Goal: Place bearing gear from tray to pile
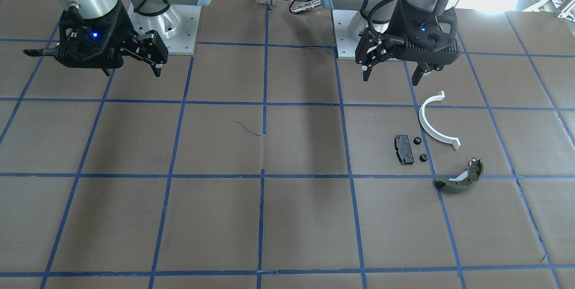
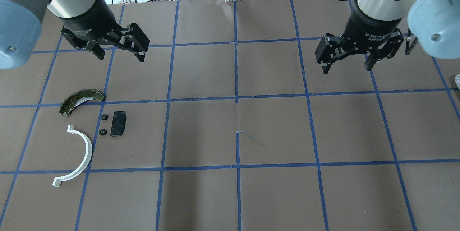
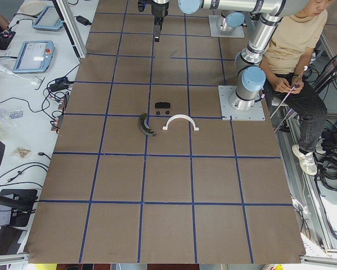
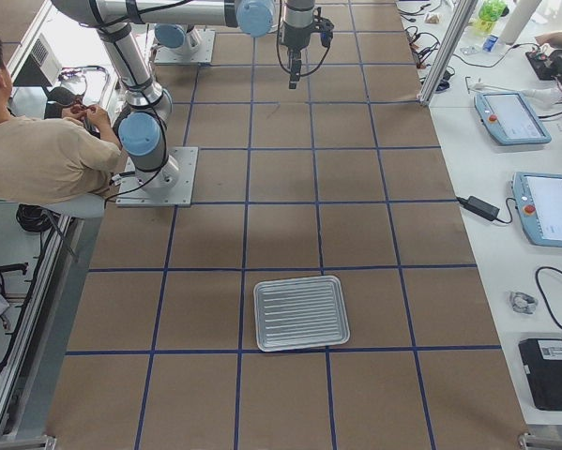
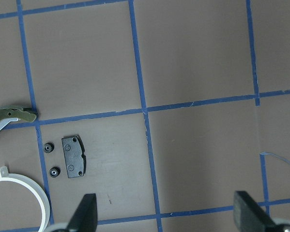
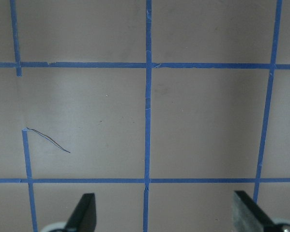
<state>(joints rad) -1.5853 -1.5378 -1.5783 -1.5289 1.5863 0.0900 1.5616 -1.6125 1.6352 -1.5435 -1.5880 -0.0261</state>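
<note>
Bearing gears [image 2: 104,116] lie beside the black pad [image 2: 118,123], middle left of the overhead view, none on the tray [image 4: 300,312], so we judge the task not yet done; left gripper [image 2: 121,56] and right gripper [image 2: 346,68] gape empty.

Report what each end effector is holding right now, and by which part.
Nothing is held. The black two-finger left end effector and right end effector both hang open and empty.

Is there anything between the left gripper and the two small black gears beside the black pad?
Nothing visible does. The left gripper hangs open above the table, and the two gears lie uncovered beside the black pad. The brake shoe lies close by but apart from them.
</note>
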